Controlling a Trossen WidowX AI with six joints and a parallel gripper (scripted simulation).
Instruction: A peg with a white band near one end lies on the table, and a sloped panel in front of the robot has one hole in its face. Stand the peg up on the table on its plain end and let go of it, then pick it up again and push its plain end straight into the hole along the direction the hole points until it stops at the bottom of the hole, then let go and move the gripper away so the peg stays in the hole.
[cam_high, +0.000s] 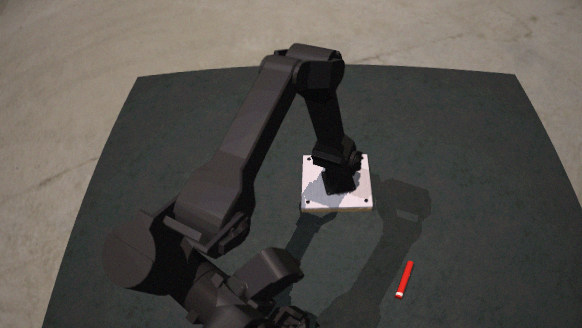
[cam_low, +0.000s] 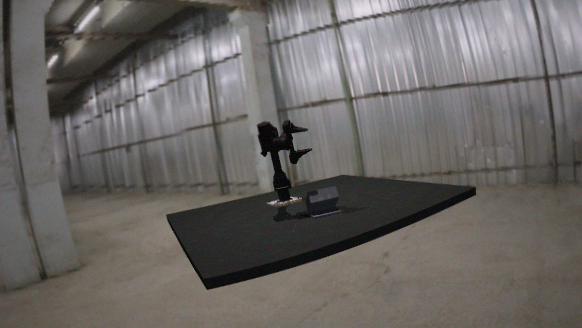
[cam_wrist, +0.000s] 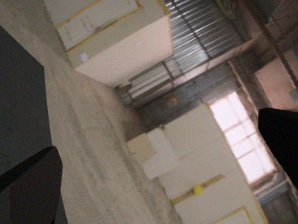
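Claw (cam_low: 310, 139) (cam_wrist: 161, 139): open wide, nothing held, raised above the surface (cam_high: 450, 150) (cam_low: 240, 240) (cam_wrist: 22, 100). Peg (cam_high: 405, 280): lying flat, not yet stood up, well apart from the base plate (cam_high: 367, 197) (cam_low: 272, 203), towards the near right corner of the surface as the top view shows it. White band at the end nearest the surface's near edge; plain end points away. Panel (cam_low: 322, 199): seen in the exterior view only; hole not seen.

Handling, as judged: light, stiff, not fragile; smooth round sides may slip or roll. Recommended hold: across the sides, nearer the band, leaving the plain end free for standing and insertion.
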